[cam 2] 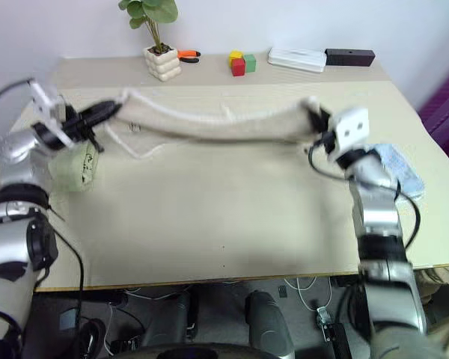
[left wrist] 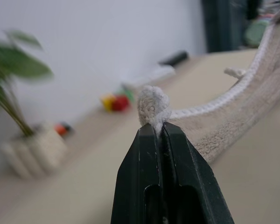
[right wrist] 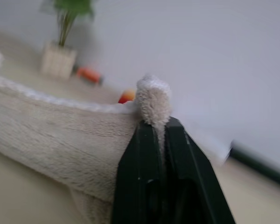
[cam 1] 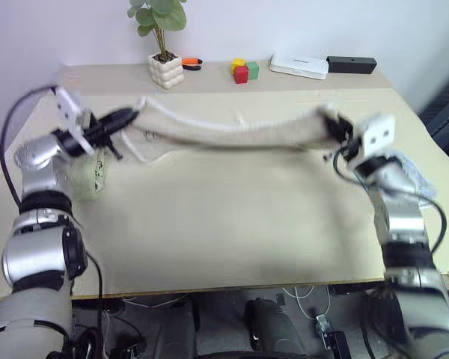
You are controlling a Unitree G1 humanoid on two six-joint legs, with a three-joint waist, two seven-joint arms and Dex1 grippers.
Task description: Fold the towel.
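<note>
The towel [cam 1: 232, 133] was held stretched above the tabletop [cam 1: 224, 224] between both claws. The left claw [left wrist: 159, 133] and the right claw [right wrist: 158, 126] were each seen in the wrist views clamped shut on a corner; the sagging span was seen from the head views.

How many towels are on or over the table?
3. The beige towel hangs stretched between the left pincer and right pincer. A pale green folded towel lies under the left arm; a light blue one behind the right arm.
</note>
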